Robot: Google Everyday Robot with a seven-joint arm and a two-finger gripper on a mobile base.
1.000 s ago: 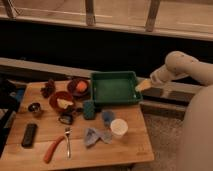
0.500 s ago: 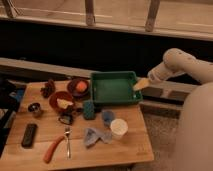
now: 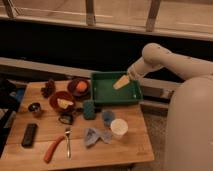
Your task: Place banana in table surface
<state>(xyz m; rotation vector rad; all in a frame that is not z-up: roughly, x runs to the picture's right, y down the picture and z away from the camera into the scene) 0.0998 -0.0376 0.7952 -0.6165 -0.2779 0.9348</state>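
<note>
In the camera view, the gripper is hanging over the inside of the green tray, towards its right wall. Its jaws are standing apart and are gripping nothing. The banana is lying in the red bowl, well to the left of the green tray and slightly nearer the front edge, so the arm is sitting far from it. The table surface is showing bare planks in front of the green tray, beyond the white cup. Judging by its look, the banana is probably a light, stiff toy piece with a smooth skin that could be slipping under a loose pinch. A hold across its short middle, from above and clear of the bowl's rim, is looking like the safest choice.
</note>
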